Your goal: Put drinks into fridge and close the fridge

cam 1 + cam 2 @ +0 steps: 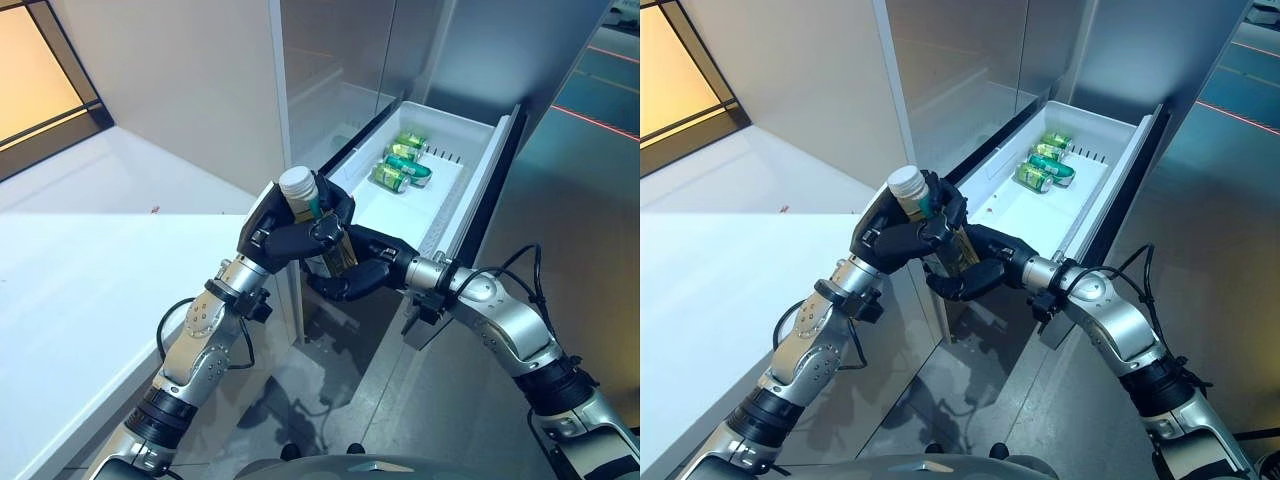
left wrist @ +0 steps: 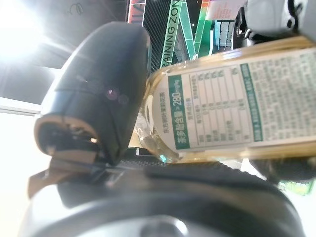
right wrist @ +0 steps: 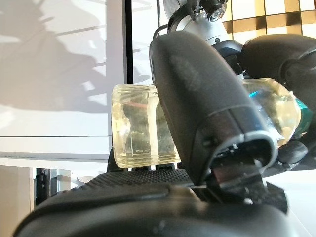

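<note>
A clear bottle (image 1: 298, 190) of pale yellow drink with a white cap and a green-and-white label is held upright between the white counter and the open fridge drawer (image 1: 478, 165). My left hand (image 1: 285, 240) is curled round its upper part, just under the cap. My right hand (image 1: 362, 272) is curled round its lower part from the drawer side. In the left wrist view the thumb (image 2: 98, 98) presses against the labelled bottle (image 2: 232, 108). In the right wrist view the thumb (image 3: 207, 108) lies across the bottle's middle. Green cans (image 1: 400, 165) lie in the drawer's far end.
The white drawer stands pulled out from the grey fridge front (image 1: 340, 60), with bare floor room in its near half (image 1: 400, 215). A white counter (image 1: 80, 290) runs along my left side. Grey floor (image 1: 580, 200) lies to the right of the drawer.
</note>
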You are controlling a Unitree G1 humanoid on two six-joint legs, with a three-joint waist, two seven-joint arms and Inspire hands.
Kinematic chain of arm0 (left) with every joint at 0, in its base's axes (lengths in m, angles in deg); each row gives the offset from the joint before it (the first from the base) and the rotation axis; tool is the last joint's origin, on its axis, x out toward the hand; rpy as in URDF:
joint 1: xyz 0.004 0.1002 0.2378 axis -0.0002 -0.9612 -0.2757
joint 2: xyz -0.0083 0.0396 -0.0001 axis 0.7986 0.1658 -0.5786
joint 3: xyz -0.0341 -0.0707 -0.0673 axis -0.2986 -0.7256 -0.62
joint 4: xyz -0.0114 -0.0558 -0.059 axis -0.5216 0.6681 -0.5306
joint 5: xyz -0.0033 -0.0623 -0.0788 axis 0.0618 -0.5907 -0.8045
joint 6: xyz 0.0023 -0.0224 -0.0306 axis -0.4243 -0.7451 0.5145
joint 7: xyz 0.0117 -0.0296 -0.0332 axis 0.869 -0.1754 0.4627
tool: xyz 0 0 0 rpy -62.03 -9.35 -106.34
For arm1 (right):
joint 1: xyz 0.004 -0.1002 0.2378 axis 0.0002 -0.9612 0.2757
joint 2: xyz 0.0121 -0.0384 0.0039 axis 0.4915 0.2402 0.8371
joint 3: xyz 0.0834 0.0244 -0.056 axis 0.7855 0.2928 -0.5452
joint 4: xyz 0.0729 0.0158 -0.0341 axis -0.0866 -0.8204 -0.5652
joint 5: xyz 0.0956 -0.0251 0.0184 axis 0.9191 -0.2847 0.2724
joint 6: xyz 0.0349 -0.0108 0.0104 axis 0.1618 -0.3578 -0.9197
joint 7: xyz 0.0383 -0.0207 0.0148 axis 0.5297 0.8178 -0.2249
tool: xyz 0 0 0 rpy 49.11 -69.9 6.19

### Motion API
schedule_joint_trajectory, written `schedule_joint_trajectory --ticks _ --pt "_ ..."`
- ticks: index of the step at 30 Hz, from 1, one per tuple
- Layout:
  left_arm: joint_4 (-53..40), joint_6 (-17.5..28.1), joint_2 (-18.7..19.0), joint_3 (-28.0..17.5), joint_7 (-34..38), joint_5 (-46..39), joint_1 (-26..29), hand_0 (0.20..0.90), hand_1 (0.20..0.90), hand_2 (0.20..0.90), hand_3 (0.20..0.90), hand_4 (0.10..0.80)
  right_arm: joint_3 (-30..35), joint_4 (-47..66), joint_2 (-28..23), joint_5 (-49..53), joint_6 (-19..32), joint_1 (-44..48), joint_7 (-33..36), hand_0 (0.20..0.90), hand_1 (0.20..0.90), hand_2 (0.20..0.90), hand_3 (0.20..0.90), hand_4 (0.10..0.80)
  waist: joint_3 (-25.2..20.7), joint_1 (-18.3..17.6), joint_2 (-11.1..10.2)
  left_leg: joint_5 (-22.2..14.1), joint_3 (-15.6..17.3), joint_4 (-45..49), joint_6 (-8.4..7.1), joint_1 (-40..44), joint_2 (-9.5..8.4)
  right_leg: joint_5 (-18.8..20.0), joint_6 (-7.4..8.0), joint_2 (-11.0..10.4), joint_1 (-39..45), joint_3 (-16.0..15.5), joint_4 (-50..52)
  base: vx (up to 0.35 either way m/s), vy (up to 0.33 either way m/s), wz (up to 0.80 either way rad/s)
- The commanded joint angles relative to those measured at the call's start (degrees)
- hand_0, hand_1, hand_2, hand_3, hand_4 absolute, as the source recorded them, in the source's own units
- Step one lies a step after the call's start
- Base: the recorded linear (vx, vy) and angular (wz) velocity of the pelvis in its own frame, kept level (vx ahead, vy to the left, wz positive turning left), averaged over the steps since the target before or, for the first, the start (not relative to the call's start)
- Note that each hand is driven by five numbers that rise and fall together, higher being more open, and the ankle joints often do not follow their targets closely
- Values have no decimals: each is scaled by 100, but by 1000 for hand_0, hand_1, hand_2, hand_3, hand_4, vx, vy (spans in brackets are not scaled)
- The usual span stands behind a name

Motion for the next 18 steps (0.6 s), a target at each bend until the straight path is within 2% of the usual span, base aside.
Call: schedule_joint_trajectory --ticks 1,7,8,9,11,14,18 --pt "-283 1260 -179 55 117 535 1276 300 300 300 200 100 136 108 306 343 443 696 165 300 300 300 200 100 -486 2 0 -436 54 6 -29 -12 -37 -149 386 -54 -104 -104 278 0 0 0" --pt "-261 1390 70 89 225 1381 1363 300 300 300 200 100 235 -4 171 200 524 765 389 300 300 300 200 100 -485 -4 7 -436 42 6 -23 -16 -41 -139 380 -40 -103 -67 261 0 0 0" --pt "-246 1355 116 98 227 1480 1383 493 493 493 425 325 252 -22 157 212 530 773 464 300 300 300 200 100 -484 -4 10 -437 41 6 -22 -15 -42 -137 379 -38 -100 -66 257 0 0 0" --pt "-244 1352 124 99 228 1488 1386 592 592 592 540 440 254 -24 154 216 531 776 477 300 300 300 200 100 -482 -4 10 -437 42 6 -22 -13 -42 -137 379 -38 -98 -66 256 0 0 0" --pt "-167 1302 297 94 213 1512 1429 900 900 900 900 800 357 -106 94 197 600 827 738 300 300 300 200 100 -476 2 20 -439 57 6 -25 -15 -39 -127 382 -37 -92 -91 242 0 0 0" --pt "-92 1290 378 55 245 1249 1458 900 900 900 900 800 511 -245 24 144 732 935 1158 300 300 300 200 100 -475 13 27 -452 73 6 -30 -8 -31 -131 389 -46 -83 -121 237 0 0 0" --pt "-64 1558 297 -113 438 881 1399 900 900 900 900 800 803 -501 -65 127 813 1155 1765 300 300 300 200 100 -477 31 20 -413 77 6 -35 -45 -30 -94 375 -47 -125 -127 249 0 0 0"
